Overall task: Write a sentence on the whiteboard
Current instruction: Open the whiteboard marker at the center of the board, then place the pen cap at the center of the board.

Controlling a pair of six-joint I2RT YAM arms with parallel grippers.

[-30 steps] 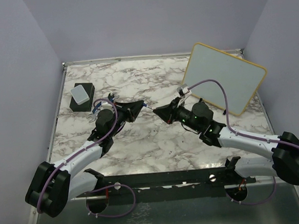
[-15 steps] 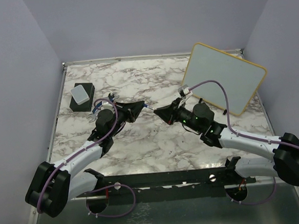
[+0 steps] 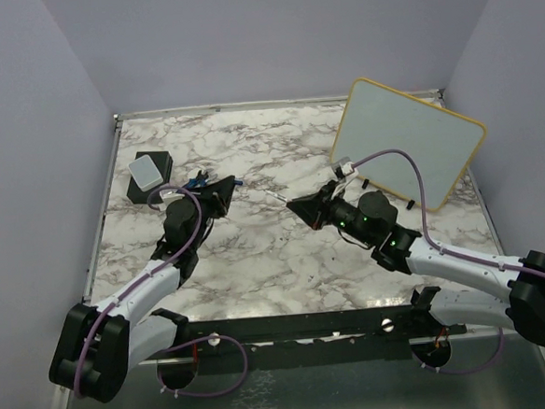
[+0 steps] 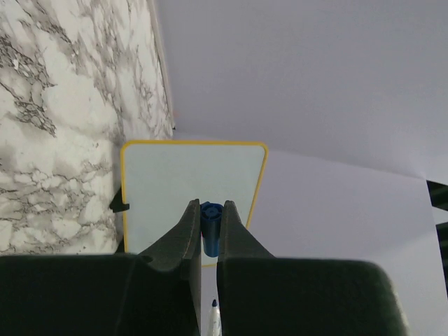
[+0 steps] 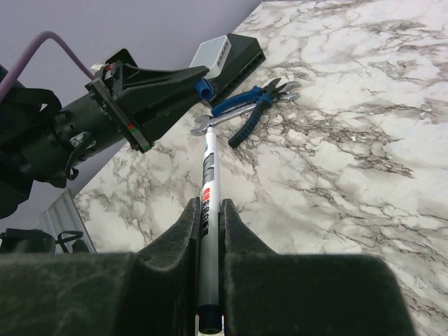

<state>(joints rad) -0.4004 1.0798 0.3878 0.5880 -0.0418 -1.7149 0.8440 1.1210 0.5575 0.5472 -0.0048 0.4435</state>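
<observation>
Top external's showing the left gripper (image 3: 229,182), pinching the blue cap (image 4: 211,222), pulling away from the right gripper (image 3: 296,206) clamping the marker (image 5: 209,189), so it's uncapped now; whiteboard (image 3: 409,143) is standing blank far right.

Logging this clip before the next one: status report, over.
Left gripper shut on blue cap. Right gripper shut on marker, uncapped. Whiteboard blank, nothing written. Pliers, wrench near left gripper, clear of board.

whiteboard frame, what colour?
Yellow, running thin all round the whiteboard. The top external view shows it best.
</observation>
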